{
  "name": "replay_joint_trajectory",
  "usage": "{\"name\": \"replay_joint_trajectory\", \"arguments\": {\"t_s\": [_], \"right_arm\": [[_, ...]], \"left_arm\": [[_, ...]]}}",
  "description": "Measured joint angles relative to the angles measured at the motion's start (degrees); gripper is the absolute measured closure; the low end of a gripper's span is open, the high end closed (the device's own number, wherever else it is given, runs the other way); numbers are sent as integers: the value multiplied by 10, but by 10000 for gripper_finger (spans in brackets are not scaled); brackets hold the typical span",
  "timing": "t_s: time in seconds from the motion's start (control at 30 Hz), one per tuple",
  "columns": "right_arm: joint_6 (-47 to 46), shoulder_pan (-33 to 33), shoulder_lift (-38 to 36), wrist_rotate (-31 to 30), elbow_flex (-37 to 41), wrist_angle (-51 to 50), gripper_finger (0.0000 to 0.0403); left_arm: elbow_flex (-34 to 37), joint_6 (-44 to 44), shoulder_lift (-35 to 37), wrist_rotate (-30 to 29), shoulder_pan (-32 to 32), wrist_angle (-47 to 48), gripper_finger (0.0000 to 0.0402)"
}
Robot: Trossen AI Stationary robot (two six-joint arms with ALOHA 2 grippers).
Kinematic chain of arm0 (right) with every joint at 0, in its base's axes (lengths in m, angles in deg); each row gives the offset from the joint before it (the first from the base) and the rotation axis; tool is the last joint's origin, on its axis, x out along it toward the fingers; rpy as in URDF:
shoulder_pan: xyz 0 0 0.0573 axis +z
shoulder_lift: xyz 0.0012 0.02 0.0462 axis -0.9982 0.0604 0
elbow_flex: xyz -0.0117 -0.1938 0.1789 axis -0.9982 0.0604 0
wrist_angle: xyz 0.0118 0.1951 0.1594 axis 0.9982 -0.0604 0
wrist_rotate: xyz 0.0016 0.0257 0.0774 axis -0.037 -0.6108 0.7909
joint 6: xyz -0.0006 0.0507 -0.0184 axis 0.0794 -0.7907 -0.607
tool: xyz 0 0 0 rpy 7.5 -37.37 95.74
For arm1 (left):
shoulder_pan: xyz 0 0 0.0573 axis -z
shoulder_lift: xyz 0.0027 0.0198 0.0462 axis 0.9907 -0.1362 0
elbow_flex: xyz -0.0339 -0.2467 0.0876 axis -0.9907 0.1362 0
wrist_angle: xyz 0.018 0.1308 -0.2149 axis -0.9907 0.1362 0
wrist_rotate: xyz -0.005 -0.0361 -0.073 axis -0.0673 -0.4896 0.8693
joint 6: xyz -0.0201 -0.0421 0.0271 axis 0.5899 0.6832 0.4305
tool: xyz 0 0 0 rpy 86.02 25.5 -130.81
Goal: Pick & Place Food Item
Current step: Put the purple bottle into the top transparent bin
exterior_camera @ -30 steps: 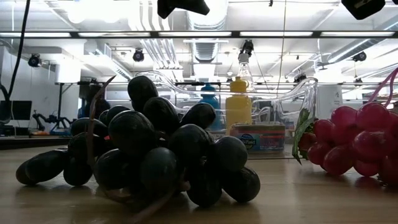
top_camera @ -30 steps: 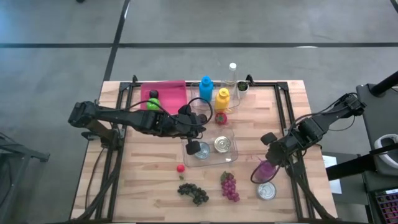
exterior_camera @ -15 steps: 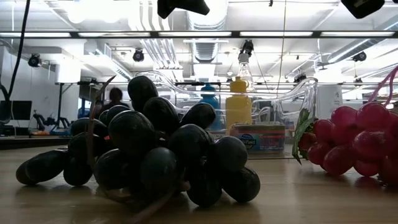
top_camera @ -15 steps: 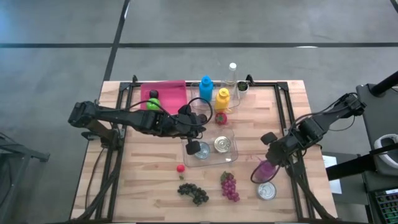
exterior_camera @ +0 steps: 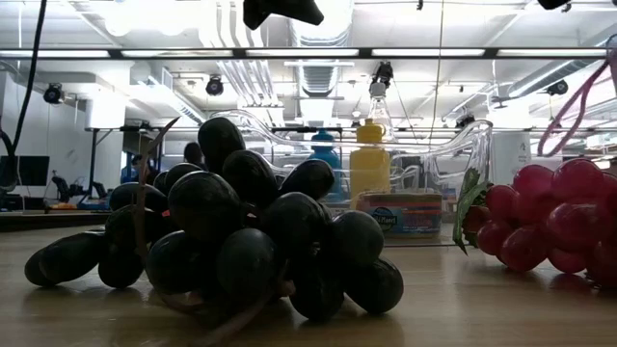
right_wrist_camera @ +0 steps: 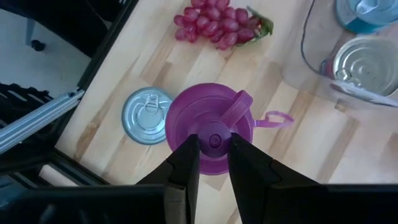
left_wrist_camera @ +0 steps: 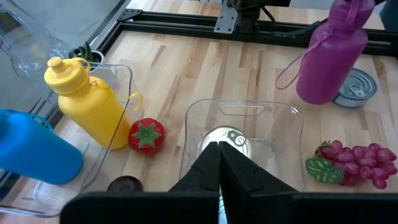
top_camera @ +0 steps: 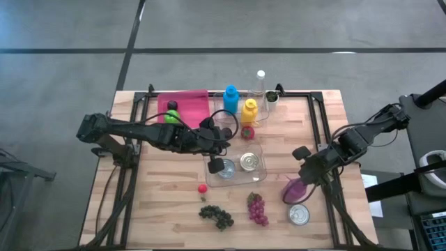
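Two dark fingers (right_wrist_camera: 189, 163) of the right gripper (right_wrist_camera: 210, 155) pinch the cap of the purple bottle (right_wrist_camera: 210, 127). The cap knob sits right between them, and the bottle body hangs under them. In the high view the right gripper (top_camera: 304, 174) is at about 4 o'clock on the desk (top_camera: 174, 209), and the purple bottle (top_camera: 295, 189) is just under it, tilted. It looks lifted off the wood (its loop shows high up in the low view).

A silver can (top_camera: 299, 214) lies on the desk just beside the bottle, at its 6 o'clock. The red grapes (top_camera: 257, 208) lie near it, toward 9 o'clock from the can. The dark grapes (top_camera: 217, 216) are farther that way, and a small red berry (top_camera: 203, 188) sits at their 11 o'clock.

The left gripper (top_camera: 220, 148) hangs over the middle of the desk with its fingers pressed together, holding nothing. It is above the clear tray (top_camera: 259, 174), which holds two more cans (top_camera: 249, 162). In the low view one of them has a blue oval label (exterior_camera: 385, 220), but the words are too small to read.

At 12 o'clock stand a blue bottle (top_camera: 231, 100), a yellow bottle (top_camera: 249, 111) and a clear bottle (top_camera: 260, 84). A toy tomato (top_camera: 247, 132) sits by the yellow one. A pink cloth (top_camera: 191, 106) lies at 11 o'clock.
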Motion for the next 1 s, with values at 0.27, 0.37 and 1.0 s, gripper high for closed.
{"name": "replay_joint_trajectory", "arguments": {"t_s": [0.27, 0.37, 1.0], "right_arm": [[0, 0, 0, -12, -27, -3, 334], [-1, 0, -1, -12, -38, -6, 333], [-29, -11, -3, -44, -125, -39, 334]], "left_arm": [[0, 0, 0, 0, 0, 2, 400], [0, 0, 0, 0, 0, 2, 400], [0, -13, 0, 0, 0, 2, 400]]}}
